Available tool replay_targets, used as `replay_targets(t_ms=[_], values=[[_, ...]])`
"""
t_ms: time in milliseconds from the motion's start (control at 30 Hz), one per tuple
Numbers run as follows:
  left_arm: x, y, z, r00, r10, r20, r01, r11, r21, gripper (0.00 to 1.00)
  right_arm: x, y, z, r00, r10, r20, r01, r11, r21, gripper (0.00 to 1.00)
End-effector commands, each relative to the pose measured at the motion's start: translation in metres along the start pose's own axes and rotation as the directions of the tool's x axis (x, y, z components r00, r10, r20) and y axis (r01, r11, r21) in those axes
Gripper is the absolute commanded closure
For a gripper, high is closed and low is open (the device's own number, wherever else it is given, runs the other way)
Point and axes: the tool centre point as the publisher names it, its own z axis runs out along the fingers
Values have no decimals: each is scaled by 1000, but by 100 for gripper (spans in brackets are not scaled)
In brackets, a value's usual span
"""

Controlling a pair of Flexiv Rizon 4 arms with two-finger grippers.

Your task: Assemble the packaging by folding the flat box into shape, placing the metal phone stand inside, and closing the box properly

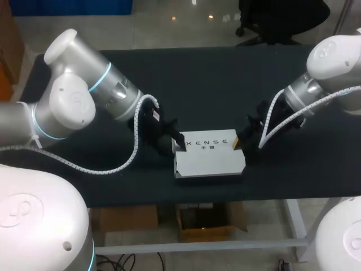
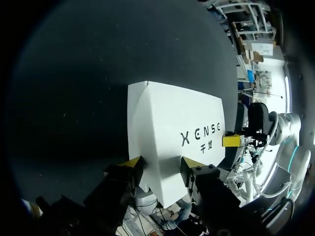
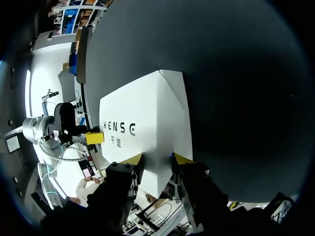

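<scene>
Two arms, one box. Nothing else shows on the dark counter.

- Left arm and right arm come in from opposite sides and meet mid-counter.
- The white box sits mid-counter, toward the near edge, printed panel up. It has depth, so it's no flat blank. I can't tell from here whether it's fully formed or closed.
- Phone stand isn't in sight. It could be inside the box, can't say.
- Left tool is at the box's left end, yellow tips on either side of the card and pressed against it. I read that as pinching the box end.
- Right tool is the same at the opposite end, both tips hard against the white card with the end clamped between them.
- Each wrist view shows the other tool's yellow tip at the far end of the printed panel, so the box is held from both ends.

Handling, my read:
- It's thin card, so light and likely to skate on the counter if pushed from one side only. A two-ended hold makes sense.
- It's stiff along the creases but soft mid-panel, where it will bow or dent under squeeze.
- The smooth finish is probably slippery against the tips.
- Best purchase is at the ends, close to a fold or corner, with modest squeeze. Keep off flap edges, which will crumple.
</scene>
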Motion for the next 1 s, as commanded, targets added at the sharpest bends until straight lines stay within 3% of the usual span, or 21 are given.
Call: replay_targets(t_ms=[33,400,1000], values=[[6,-3,2,1000,-8,6,9,1000,-15,51,5,2,1,1000,3,0,-3,1000,9,66],[7,-6,-1,999,-48,4,48,998,-47,57,7,3,1,1000,14,3,-14,1000,12,67],[13,-12,-7,993,-117,21,118,985,-125,56,14,6,-3,999,35,16,-35,999,21,67]])
